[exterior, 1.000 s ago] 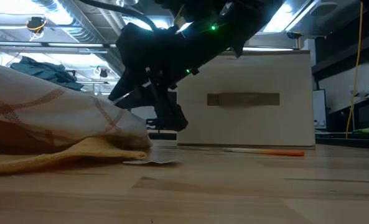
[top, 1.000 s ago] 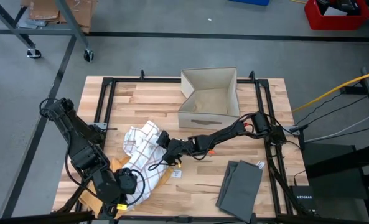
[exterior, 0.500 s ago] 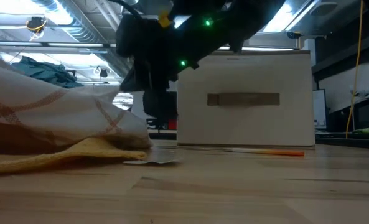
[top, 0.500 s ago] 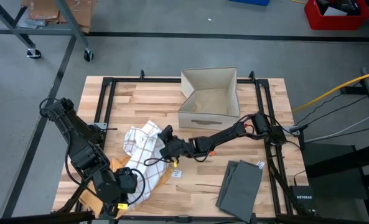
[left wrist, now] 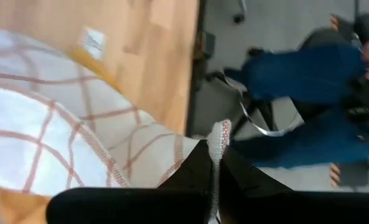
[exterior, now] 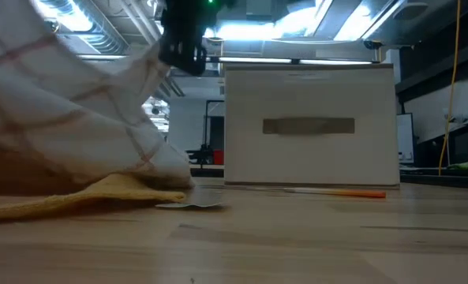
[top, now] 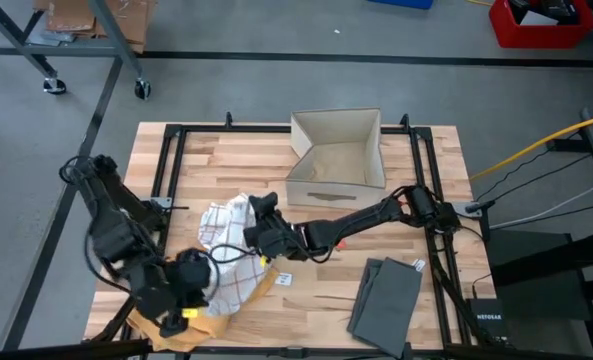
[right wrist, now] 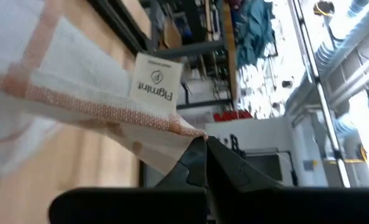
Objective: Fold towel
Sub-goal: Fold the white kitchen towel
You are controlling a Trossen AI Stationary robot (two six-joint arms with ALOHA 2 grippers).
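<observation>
A white towel with a red check (top: pixel 228 250) lies bunched on the table's left half, on top of a yellow cloth (exterior: pixel 84 197). My right gripper (top: pixel 254 228) reaches in from the right, raised above the table, and is shut on the towel's hem (right wrist: pixel 172 124) near a white label (right wrist: pixel 156 78). My left gripper (top: pixel 202 280) is at the near left, shut on another part of the towel's edge (left wrist: pixel 219 134). In the low view the towel (exterior: pixel 68 102) rises steeply up to my right gripper (exterior: pixel 182 39). My left gripper pinches a hemmed edge strip of the towel (left wrist: pixel 219 140) between its two shut fingers; the strip stands up out of the fingertips. The rest of the towel spreads slack beyond them. My right gripper pinches the towel's red-checked hem (right wrist: pixel 183 129) close to the label, with fingers nearly level. That edge is lifted clear and drawn up, while the towel's lower part rests on the yellow cloth.
An open cardboard box (top: pixel 336 155) stands at the far middle. A grey folded cloth (top: pixel 386 295) lies near right, and an orange pen (exterior: pixel 336 192) in front of the box. A small tag (exterior: pixel 190 205) lies on the wood. A person in blue (left wrist: pixel 296 106) is beyond the table's edge.
My right gripper has shut on the towel's edge, turned its wrist and gone up, drawing that edge of the towel high off the heap while the lower part stays on the yellow cloth. My left gripper has risen a little with its edge.
</observation>
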